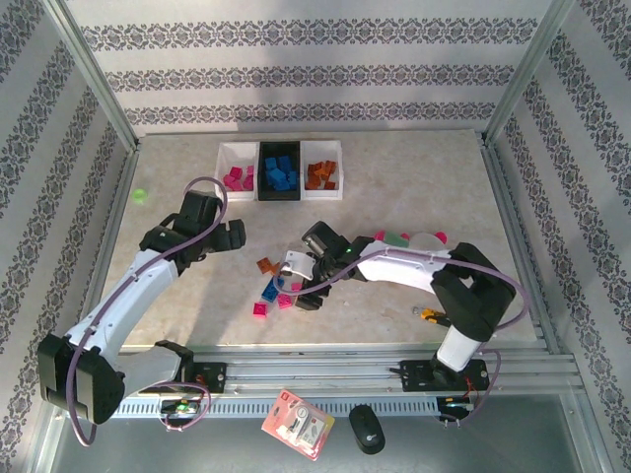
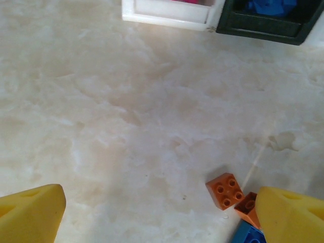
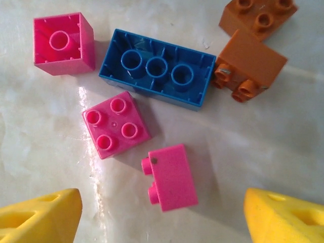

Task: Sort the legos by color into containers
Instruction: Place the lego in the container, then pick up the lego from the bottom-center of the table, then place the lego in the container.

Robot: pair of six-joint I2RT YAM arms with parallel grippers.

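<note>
Three joined containers stand at the back: a white bin (image 1: 235, 177) with pink legos, a black bin (image 1: 279, 172) with blue ones, and a white bin (image 1: 321, 175) with orange ones. Loose legos lie mid-table. My right gripper (image 1: 294, 286) hangs open over them. A pink brick on its side (image 3: 172, 177) lies between its yellow fingers (image 3: 40, 217), touching neither. Beyond it are a studs-up pink brick (image 3: 115, 124), an upturned pink brick (image 3: 63, 43), a long blue brick (image 3: 157, 68) and two orange bricks (image 3: 250, 66). My left gripper (image 1: 229, 236) is open and empty, with an orange brick (image 2: 226, 190) near its right finger (image 2: 291, 215).
A small green bit (image 1: 139, 195) lies at the far left. Neon pink-and-green pieces (image 1: 409, 237) sit behind the right arm. A small orange-and-black item (image 1: 429, 314) rests near the right base. The white bin's (image 2: 172, 11) and black bin's (image 2: 268, 20) front walls are ahead of the left gripper.
</note>
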